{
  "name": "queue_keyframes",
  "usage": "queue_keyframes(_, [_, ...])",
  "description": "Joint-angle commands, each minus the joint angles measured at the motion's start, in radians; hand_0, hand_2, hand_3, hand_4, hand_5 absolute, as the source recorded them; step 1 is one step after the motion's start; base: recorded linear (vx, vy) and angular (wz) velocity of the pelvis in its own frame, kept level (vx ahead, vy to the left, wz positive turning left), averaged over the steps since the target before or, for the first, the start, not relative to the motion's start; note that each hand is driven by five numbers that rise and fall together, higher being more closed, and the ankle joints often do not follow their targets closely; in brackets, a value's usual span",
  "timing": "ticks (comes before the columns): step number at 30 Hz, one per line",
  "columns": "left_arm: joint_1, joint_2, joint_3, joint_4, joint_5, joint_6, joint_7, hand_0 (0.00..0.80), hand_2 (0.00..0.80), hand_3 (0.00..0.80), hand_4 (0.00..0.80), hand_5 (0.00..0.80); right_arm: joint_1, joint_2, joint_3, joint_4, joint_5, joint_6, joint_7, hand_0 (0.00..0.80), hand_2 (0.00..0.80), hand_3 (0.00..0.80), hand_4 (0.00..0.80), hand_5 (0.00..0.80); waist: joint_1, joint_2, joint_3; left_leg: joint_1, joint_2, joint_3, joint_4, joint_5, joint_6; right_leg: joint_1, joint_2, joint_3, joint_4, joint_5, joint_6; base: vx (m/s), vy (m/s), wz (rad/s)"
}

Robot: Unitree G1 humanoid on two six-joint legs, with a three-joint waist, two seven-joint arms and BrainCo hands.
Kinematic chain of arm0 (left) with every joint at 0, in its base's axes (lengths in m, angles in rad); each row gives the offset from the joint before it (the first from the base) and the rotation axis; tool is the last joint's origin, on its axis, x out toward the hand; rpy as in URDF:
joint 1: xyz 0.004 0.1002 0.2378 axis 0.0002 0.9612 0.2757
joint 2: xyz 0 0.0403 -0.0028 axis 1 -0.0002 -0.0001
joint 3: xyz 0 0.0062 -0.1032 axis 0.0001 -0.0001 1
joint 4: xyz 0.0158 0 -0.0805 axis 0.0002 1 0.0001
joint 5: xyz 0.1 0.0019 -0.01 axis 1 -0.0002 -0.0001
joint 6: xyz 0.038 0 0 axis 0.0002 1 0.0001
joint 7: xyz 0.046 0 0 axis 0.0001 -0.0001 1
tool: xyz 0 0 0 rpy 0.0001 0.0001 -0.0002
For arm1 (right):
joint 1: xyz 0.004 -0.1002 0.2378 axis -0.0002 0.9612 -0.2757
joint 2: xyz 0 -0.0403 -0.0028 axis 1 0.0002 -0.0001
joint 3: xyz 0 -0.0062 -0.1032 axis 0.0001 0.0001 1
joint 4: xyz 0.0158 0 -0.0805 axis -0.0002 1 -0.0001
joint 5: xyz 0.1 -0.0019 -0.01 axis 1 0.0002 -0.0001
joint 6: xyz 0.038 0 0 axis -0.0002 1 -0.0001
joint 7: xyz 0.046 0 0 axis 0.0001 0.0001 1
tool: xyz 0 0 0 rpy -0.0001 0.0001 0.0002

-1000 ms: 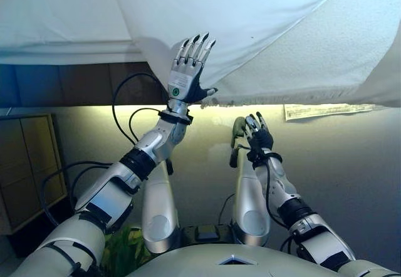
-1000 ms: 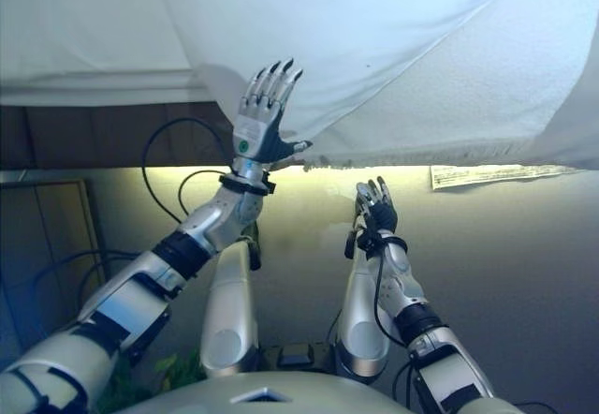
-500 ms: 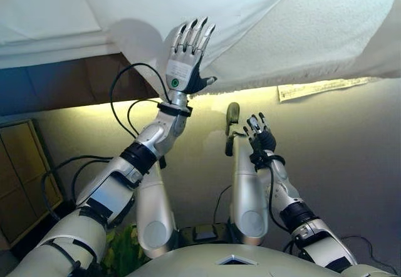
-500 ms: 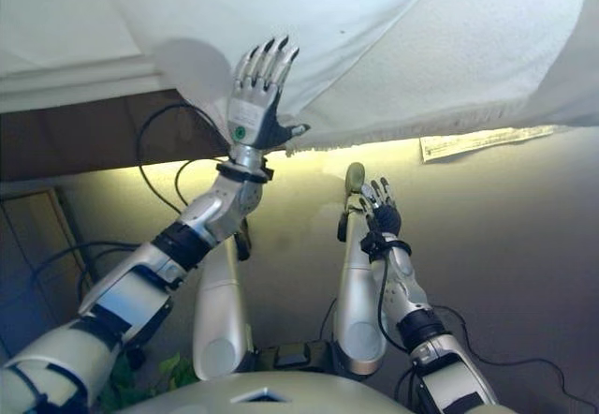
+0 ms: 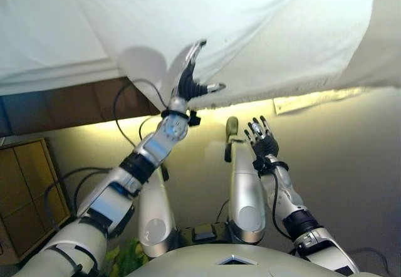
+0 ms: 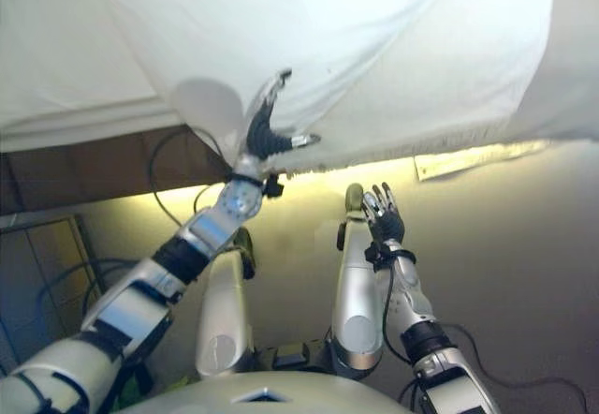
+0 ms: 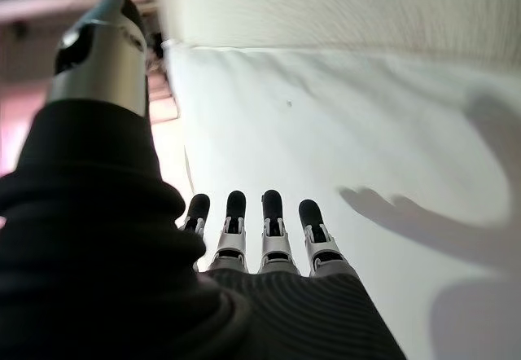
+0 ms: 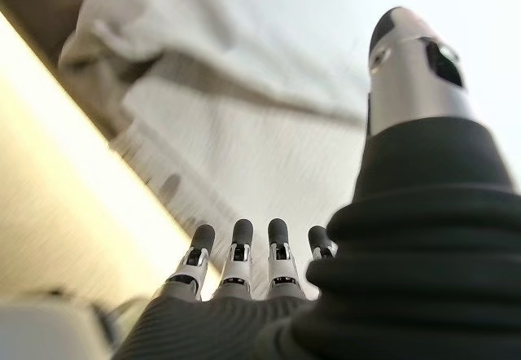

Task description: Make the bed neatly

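White bedsheet [image 5: 250, 20] overhanging the bed edge, left hand [image 5: 190, 84] open at its hem, right hand [image 5: 265, 143] open below, well apart: gather the hem fully before pulling evenly.

Bright light glares off the white sheet [image 5: 250, 20]; the left hand [image 5: 191, 79] casts soft shadows there; wrist views blur.

left hand [image 5: 190, 81] raised high, fingers straight; right hand [image 5: 265, 144] lower, fingers spread, empty.
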Motion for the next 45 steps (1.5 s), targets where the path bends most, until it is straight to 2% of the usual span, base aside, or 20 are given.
queue_keyframes(1, [0.055, 0.048, 0.049, -0.059, -0.176, -0.119, -0.187, 0.000, 0.000, 0.000, 0.000, 0.000, 0.070, -0.021, -0.034, -0.062, 0.010, -0.022, 0.037, 0.000, 0.000, 0.000, 0.000, 0.000, 0.029, 0.038, -0.065, -0.072, 0.007, 0.039, -0.124, 0.241, 0.036, 0.108, -0.056, -0.020, -0.006, -0.026, 0.025, 0.132, -0.034, 0.65])
queue_keyframes(5, [0.179, 0.079, 0.128, -0.060, -0.365, -0.090, -0.389, 0.000, 0.000, 0.000, 0.000, 0.000, 0.085, -0.012, -0.039, -0.049, -0.004, -0.006, 0.019, 0.000, 0.000, 0.000, 0.000, 0.000, 0.069, 0.061, -0.141, 0.030, 0.017, 0.040, -0.231, 0.274, 0.028, 0.219, -0.057, -0.062, -0.083, -0.026, 0.021, 0.131, 0.040, 0.43])
queue_keyframes(7, [0.241, 0.080, 0.175, -0.064, -0.421, -0.067, -0.427, 0.000, 0.000, 0.000, 0.000, 0.000, 0.094, -0.005, -0.048, -0.031, -0.001, 0.014, 0.029, 0.000, 0.000, 0.000, 0.000, 0.000, 0.088, 0.063, -0.179, 0.079, 0.012, 0.022, -0.265, 0.274, 0.030, 0.269, -0.048, -0.065, -0.127, -0.020, 0.021, 0.148, 0.052, 0.05])
queue_keyframes(12, [0.444, 0.068, 0.360, -0.083, -0.574, -0.005, -0.510, 0.000, 0.000, 0.000, 0.000, 0.000, 0.126, 0.030, -0.032, 0.014, -0.028, 0.087, 0.068, 0.000, 0.000, 0.000, 0.000, 0.000, 0.146, 0.050, -0.279, 0.208, -0.024, -0.065, -0.328, 0.230, 0.047, 0.370, -0.003, -0.003, -0.229, -0.014, 0.023, 0.192, 0.091, -0.17])
queue_keyframes(15, [0.532, 0.045, 0.431, -0.097, -0.621, 0.062, -0.548, 0.000, 0.000, 0.000, 0.000, 0.000, 0.162, 0.056, -0.038, 0.034, -0.029, 0.100, 0.086, 0.000, 0.000, 0.000, 0.000, 0.000, 0.157, 0.043, -0.331, 0.266, -0.017, -0.015, -0.363, 0.230, 0.046, 0.428, 0.010, -0.013, -0.276, -0.005, 0.022, 0.140, 0.077, -0.58])
queue_keyframes(18, [0.546, 0.032, 0.433, -0.096, -0.589, 0.080, -0.563, 0.000, 0.000, 0.000, 0.000, 0.000, 0.195, 0.058, -0.059, 0.023, 0.003, 0.123, 0.117, 0.000, 0.000, 0.000, 0.000, 0.000, 0.161, 0.034, -0.372, 0.293, -0.030, -0.002, -0.378, 0.225, 0.047, 0.482, 0.010, -0.033, -0.334, 0.014, 0.023, 0.096, 0.056, 0.03])
queue_keyframes(19, [0.546, 0.031, 0.427, -0.102, -0.583, 0.092, -0.573, 0.000, 0.000, 0.000, 0.000, 0.000, 0.209, 0.057, -0.064, 0.017, -0.002, 0.124, 0.121, 0.000, 0.000, 0.000, 0.000, 0.000, 0.161, 0.034, -0.380, 0.295, -0.035, 0.020, -0.374, 0.222, 0.046, 0.501, 0.006, -0.054, -0.346, 0.018, 0.024, 0.099, 0.061, 0.28])
queue_keyframes(20, [0.535, 0.034, 0.406, -0.102, -0.571, 0.109, -0.592, 0.000, 0.000, 0.000, 0.000, 0.000, 0.232, 0.054, -0.073, 0.009, -0.003, 0.109, 0.120, 0.000, 0.000, 0.000, 0.000, 0.000, 0.159, 0.036, -0.387, 0.291, -0.040, 0.079, -0.358, 0.224, 0.045, 0.538, -0.007, -0.100, -0.357, 0.023, 0.025, 0.089, 0.055, 0.50])
queue_keyframes(21, [0.527, 0.035, 0.396, -0.099, -0.567, 0.116, -0.601, 0.000, 0.000, 0.000, 0.000, 0.000, 0.237, 0.054, -0.076, 0.009, -0.004, 0.104, 0.119, 0.000, 0.000, 0.000, 0.000, 0.000, 0.158, 0.036, -0.388, 0.287, -0.042, 0.100, -0.349, 0.224, 0.044, 0.556, -0.013, -0.121, -0.362, 0.024, 0.027, 0.090, 0.074, 0.91])
queue_keyframes(22, [0.513, 0.036, 0.384, -0.097, -0.567, 0.132, -0.611, 0.000, 0.000, 0.000, 0.000, 0.000, 0.240, 0.051, -0.075, 0.005, 0.000, 0.094, 0.108, 0.000, 0.000, 0.000, 0.000, 0.000, 0.161, 0.036, -0.390, 0.279, -0.043, 0.104, -0.338, 0.224, 0.043, 0.572, -0.020, -0.137, -0.365, 0.023, 0.029, 0.109, 0.142, 1.11])
queue_keyframes(27, [0.492, 0.048, 0.327, -0.085, -0.499, 0.164, -0.640, 0.000, 0.000, 0.000, 0.000, 0.000, 0.225, 0.069, -0.070, -0.010, 0.038, 0.052, 0.073, 0.000, 0.000, 0.000, 0.000, 0.000, 0.194, 0.034, -0.410, 0.289, -0.113, 0.078, -0.337, 0.193, 0.098, 0.598, -0.082, -0.169, -0.310, 0.042, 0.043, 0.114, 0.164, 0.42])
queue_keyframes(30, [0.509, 0.060, 0.331, -0.087, -0.492, 0.197, -0.667, 0.000, 0.000, 0.000, 0.000, 0.000, 0.217, 0.104, -0.051, -0.036, 0.024, 0.042, 0.023, 0.000, 0.000, 0.000, 0.000, 0.000, 0.209, 0.045, -0.430, 0.304, -0.165, 0.046, -0.345, 0.180, 0.152, 0.567, -0.125, -0.158, -0.157, 0.074, 0.029, 0.141, 0.258, 0.34])
queue_keyframes(32, [0.517, 0.065, 0.330, -0.094, -0.495, 0.207, -0.659, 0.000, 0.000, 0.000, 0.000, 0.000, 0.221, 0.109, -0.037, -0.046, 0.016, 0.046, 0.007, 0.000, 0.000, 0.000, 0.000, 0.000, 0.207, 0.060, -0.436, 0.321, -0.189, 0.051, -0.353, 0.174, 0.180, 0.511, -0.142, -0.141, -0.022, 0.086, 0.016, 0.105, 0.291, 0.26])
queue_keyframes(34, [0.525, 0.068, 0.333, -0.096, -0.507, 0.218, -0.644, 0.000, 0.000, 0.000, 0.000, 0.000, 0.227, 0.108, -0.028, -0.049, 0.004, 0.057, 0.009, 0.000, 0.000, 0.000, 0.000, 0.000, 0.202, 0.074, -0.438, 0.340, -0.204, 0.055, -0.364, 0.173, 0.196, 0.463, -0.137, -0.140, 0.050, 0.082, -0.001, 0.127, 0.195, -0.03])
queue_keyframes(36, [0.533, 0.068, 0.338, -0.093, -0.520, 0.221, -0.623, 0.000, 0.000, 0.000, 0.000, 0.000, 0.225, 0.102, -0.015, -0.046, -0.002, 0.067, 0.013, 0.000, 0.000, 0.000, 0.000, 0.000, 0.197, 0.078, -0.434, 0.355, -0.207, 0.062, -0.368, 0.168, 0.194, 0.444, -0.123, -0.140, 0.021, 0.087, -0.014, 0.140, 0.022, -0.10])
queue_keyframes(37, [0.536, 0.068, 0.340, -0.086, -0.529, 0.213, -0.609, 0.000, 0.000, 0.000, 0.000, 0.000, 0.219, 0.097, -0.012, -0.039, 0.000, 0.072, 0.025, 0.000, 0.000, 0.000, 0.000, 0.000, 0.188, 0.073, -0.433, 0.360, -0.204, 0.068, -0.373, 0.166, 0.184, 0.427, -0.096, -0.135, -0.060, 0.098, -0.016, 0.150, -0.108, -0.22])
queue_keyframes(39, [0.535, 0.069, 0.342, -0.070, -0.539, 0.196, -0.595, 0.000, 0.000, 0.000, 0.000, 0.000, 0.204, 0.088, -0.018, -0.015, 0.010, 0.076, 0.052, 0.000, 0.000, 0.000, 0.000, 0.000, 0.172, 0.051, -0.426, 0.370, -0.203, 0.085, -0.372, 0.146, 0.168, 0.403, -0.073, -0.121, -0.224, 0.132, -0.002, 0.197, -0.208, -0.27])
queue_keyframes(41, [0.534, 0.072, 0.357, -0.058, -0.539, 0.180, -0.602, 0.000, 0.000, 0.000, 0.000, 0.000, 0.179, 0.081, -0.032, 0.013, 0.019, 0.085, 0.074, 0.000, 0.000, 0.000, 0.000, 0.000, 0.161, 0.025, -0.415, 0.392, -0.204, 0.101, -0.377, 0.111, 0.159, 0.370, -0.067, -0.105, -0.362, 0.220, 0.032, 0.223, -0.235, -0.30])
queue_keyframes(43, [0.541, 0.075, 0.381, -0.059, -0.543, 0.177, -0.616, 0.000, 0.000, 0.000, 0.000, 0.000, 0.170, 0.080, -0.040, 0.030, 0.020, 0.091, 0.094, 0.000, 0.000, 0.000, 0.000, 0.000, 0.155, 0.009, -0.407, 0.414, -0.197, 0.104, -0.384, 0.084, 0.157, 0.341, -0.051, -0.086, -0.408, 0.265, 0.048, 0.234, -0.231, -0.16])
queue_keyframes(45, [0.548, 0.072, 0.397, -0.047, -0.536, 0.162, -0.627, 0.000, 0.000, 0.000, 0.000, 0.000, 0.174, 0.080, -0.043, 0.039, 0.018, 0.100, 0.114, 0.000, 0.000, 0.000, 0.000, 0.000, 0.155, 0.001, -0.409, 0.417, -0.167, 0.106, -0.374, 0.080, 0.144, 0.351, -0.032, -0.084, -0.391, 0.229, 0.049, 0.211, -0.286, 0.25])
